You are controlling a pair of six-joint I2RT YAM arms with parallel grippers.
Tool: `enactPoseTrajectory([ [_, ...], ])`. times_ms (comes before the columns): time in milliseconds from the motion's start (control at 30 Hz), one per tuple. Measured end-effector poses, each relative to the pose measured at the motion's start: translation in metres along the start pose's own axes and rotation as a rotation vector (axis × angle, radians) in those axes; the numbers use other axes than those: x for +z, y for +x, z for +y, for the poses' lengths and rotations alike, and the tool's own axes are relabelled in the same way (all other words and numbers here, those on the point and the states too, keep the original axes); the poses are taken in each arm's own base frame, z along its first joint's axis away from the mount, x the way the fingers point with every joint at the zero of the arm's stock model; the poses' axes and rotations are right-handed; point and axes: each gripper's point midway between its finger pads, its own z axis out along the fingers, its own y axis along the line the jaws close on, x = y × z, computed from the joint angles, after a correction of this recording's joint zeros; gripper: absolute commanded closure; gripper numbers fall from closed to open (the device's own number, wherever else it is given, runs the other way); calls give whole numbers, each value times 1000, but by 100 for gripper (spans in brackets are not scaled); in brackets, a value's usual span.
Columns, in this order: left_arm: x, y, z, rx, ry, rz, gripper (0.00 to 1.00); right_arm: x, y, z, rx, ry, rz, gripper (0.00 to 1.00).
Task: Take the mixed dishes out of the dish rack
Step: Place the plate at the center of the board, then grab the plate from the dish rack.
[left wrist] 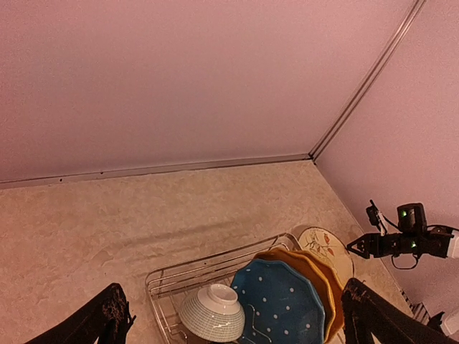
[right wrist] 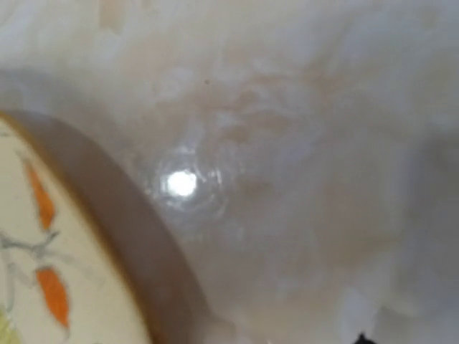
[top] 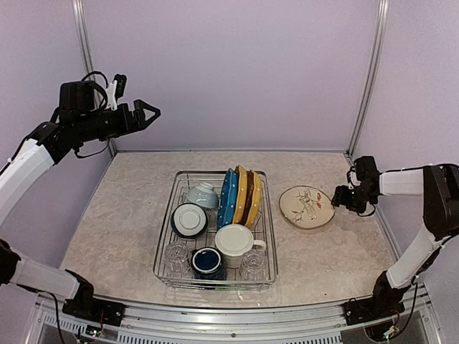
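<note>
The silver wire dish rack (top: pixel 267 236) stands mid-table. In it are blue dotted plates (top: pixel 226 198) and yellow plates (top: pixel 249 195) upright, two bowls (top: pixel 203 195) (top: pixel 189 219), a cream mug (top: pixel 234 242), a navy mug (top: pixel 207 262) and clear glasses (top: pixel 176 254) (top: pixel 253 264). My left gripper (top: pixel 148 112) is open and empty, raised high at the far left. Its wrist view looks down on the rack (left wrist: pixel 172 281), a bowl (left wrist: pixel 213 312) and a blue plate (left wrist: pixel 283 297). My right gripper (top: pixel 342 198) is open, low beside a cream plate.
The cream plate with a red-and-green sprig pattern (top: pixel 306 207) lies flat on the table right of the rack; its rim fills the left of the right wrist view (right wrist: pixel 107 215). Lilac walls close the back and sides. The right arm's base stands at the near right.
</note>
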Motion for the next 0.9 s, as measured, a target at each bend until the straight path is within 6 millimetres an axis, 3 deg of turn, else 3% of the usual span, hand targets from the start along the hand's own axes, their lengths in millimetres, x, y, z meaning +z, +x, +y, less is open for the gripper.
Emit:
enactPoseTrajectory([
  [133, -13, -11, -11, 15, 26, -45, 1, -37, -15, 15, -75, 59, -57, 27],
  [367, -22, -20, -16, 25, 37, -85, 1, -101, -35, 111, -204, 5, -183, 27],
  [600, -20, -17, -19, 18, 60, -73, 1, -133, -17, 162, -138, -104, -218, 30],
  [900, -17, -14, -18, 14, 58, -62, 1, -171, 1, 244, -125, -218, -232, 32],
])
